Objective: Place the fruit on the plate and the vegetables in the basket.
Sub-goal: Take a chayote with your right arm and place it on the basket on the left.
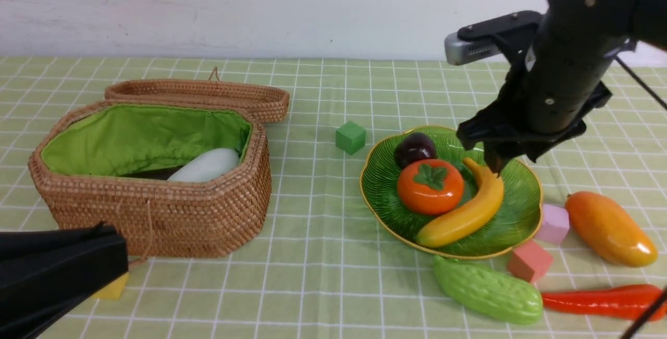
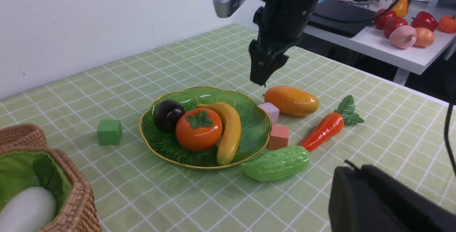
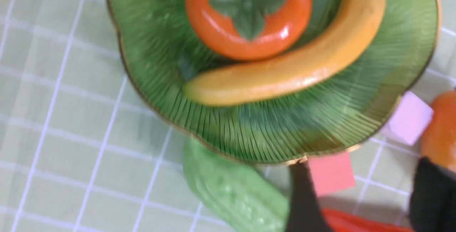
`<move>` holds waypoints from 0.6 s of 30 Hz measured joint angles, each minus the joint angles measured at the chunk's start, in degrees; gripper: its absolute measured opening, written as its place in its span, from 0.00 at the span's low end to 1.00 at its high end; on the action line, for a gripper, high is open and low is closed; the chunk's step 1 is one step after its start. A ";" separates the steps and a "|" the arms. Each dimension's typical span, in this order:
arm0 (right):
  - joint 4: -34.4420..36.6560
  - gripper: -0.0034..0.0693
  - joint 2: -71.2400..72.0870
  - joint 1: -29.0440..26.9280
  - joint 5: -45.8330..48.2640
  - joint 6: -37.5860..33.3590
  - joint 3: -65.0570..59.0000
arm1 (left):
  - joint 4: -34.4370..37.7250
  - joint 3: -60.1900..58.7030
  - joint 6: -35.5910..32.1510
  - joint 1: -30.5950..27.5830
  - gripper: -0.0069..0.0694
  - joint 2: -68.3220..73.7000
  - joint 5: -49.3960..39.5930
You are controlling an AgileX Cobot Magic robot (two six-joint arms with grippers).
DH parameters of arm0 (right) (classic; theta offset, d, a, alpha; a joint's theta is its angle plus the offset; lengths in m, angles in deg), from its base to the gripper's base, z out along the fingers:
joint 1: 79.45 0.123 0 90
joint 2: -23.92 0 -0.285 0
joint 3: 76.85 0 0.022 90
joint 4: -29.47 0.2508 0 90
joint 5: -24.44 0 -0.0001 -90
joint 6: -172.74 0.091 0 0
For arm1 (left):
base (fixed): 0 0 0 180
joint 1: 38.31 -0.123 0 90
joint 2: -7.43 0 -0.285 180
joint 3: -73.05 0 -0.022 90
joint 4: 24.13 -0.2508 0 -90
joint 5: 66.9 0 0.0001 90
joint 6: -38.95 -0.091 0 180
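Observation:
The green plate (image 1: 513,214) holds the mangosteen (image 1: 415,149), the persimmon (image 1: 430,186) and the banana (image 1: 469,211). The mango (image 1: 609,228) lies on the cloth to the right of the plate. The gourd (image 1: 487,290) and the carrot (image 1: 604,301) lie in front of the plate. The basket (image 1: 156,214) stands open at the left with the white radish (image 1: 206,165) inside and a dark shape beside it. My right gripper (image 1: 492,164) hangs open and empty over the plate's right side, above the banana's tip; in the right wrist view (image 3: 367,194) its fingers are apart. My left gripper (image 1: 101,227) is shut and empty, high in front of the basket.
A green cube (image 1: 350,137) sits to the left of the plate. A pink cube (image 1: 553,223) and a salmon cube (image 1: 529,261) lie between the plate and the mango. A yellow cube (image 1: 112,288) is in front of the basket. The basket's lid (image 1: 208,97) lies behind it.

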 joint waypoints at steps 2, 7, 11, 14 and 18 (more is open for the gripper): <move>0.78 0.34 2.12 0.00 0.12 -1.37 -1.01 | -0.01 0.00 0.00 0.00 0.09 0.00 -0.07; 4.10 0.03 11.10 0.00 0.33 -2.94 -9.67 | 1.25 0.00 0.00 0.00 0.09 0.00 -0.11; 5.48 0.03 17.05 0.00 0.63 -6.73 -19.75 | 1.32 0.00 -0.26 0.00 0.09 0.00 -0.29; 8.54 0.09 17.63 0.00 -1.10 -13.51 -25.98 | 1.42 0.00 -0.26 0.00 0.09 0.00 -0.54; 12.94 0.23 15.52 0.00 -6.29 -22.76 -30.14 | 1.42 0.00 -0.26 0.00 0.09 0.00 -0.99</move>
